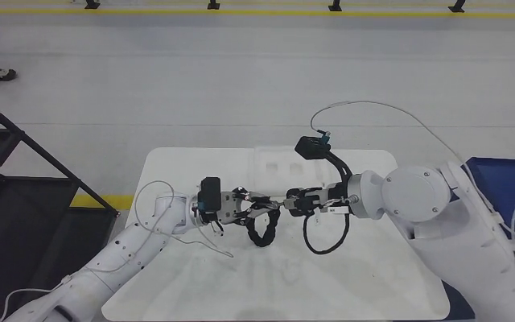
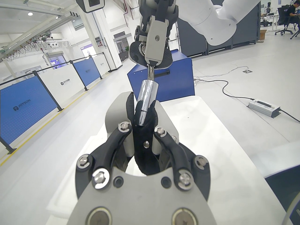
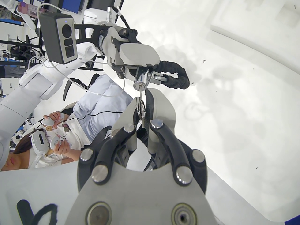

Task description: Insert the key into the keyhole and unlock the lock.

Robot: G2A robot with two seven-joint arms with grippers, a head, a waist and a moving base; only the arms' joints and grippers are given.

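I start from the white tabletop (image 1: 362,274), with a white foam tray (image 1: 278,165) lying against its far edge, about midway along it. My two arms meet nose to nose above the tabletop. They are midway between its left and right edges and nearer the far edge than the near one.

The left gripper (image 2: 143,108) is clamped on the lock (image 2: 145,97). Its fingers close on the lower part of the chrome cylinder, which sticks out beyond the fingertips toward the other arm. The lock's black cable (image 1: 264,232) hangs from it in a loop beneath the left gripper, on the side toward the near edge. I cannot tell whether the loop touches the tabletop.

The right gripper (image 3: 142,108) is closed tight on the key (image 3: 141,95). It pinches the head and the small ring (image 3: 141,111) flat between its pads, with the blade pointing out past the fingertips. Blade and cylinder stand in one line, and the blade's tip sits in the keyhole (image 3: 140,86) at the cylinder's end face. I cannot tell how far in it is. A short stretch of bare blade shows between the right fingertips and the cylinder.
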